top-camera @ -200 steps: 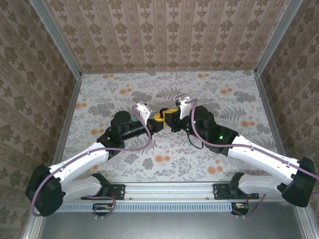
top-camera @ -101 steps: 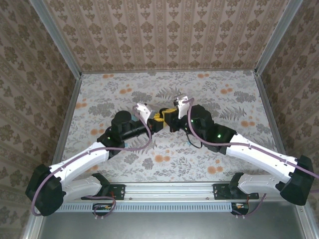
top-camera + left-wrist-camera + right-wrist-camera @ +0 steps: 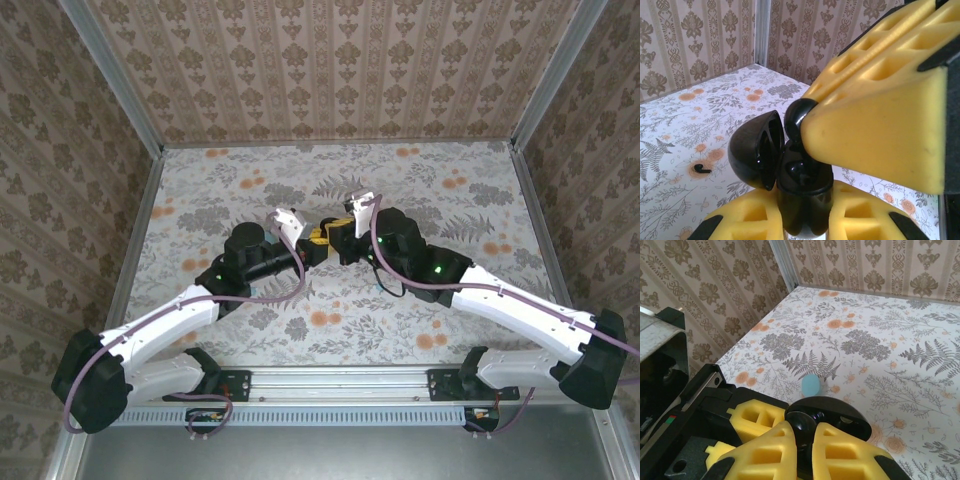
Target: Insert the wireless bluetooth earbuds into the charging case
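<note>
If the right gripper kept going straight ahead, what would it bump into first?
Most likely the open case in the left gripper, just ahead of the earbud the right gripper pinches; depth is unclear.

The left arm (image 3: 170, 322) and right arm (image 3: 520, 312) both stretch forward and inward from their bases, elbows low, wrists meeting at the middle. The left gripper (image 3: 802, 217) points toward the right one, its jaws closed on an open black case (image 3: 800, 185). The right gripper (image 3: 799, 440) faces it, tilted down, with its jaws pinching a black earbud (image 3: 801, 421) at the case's mouth.
</note>
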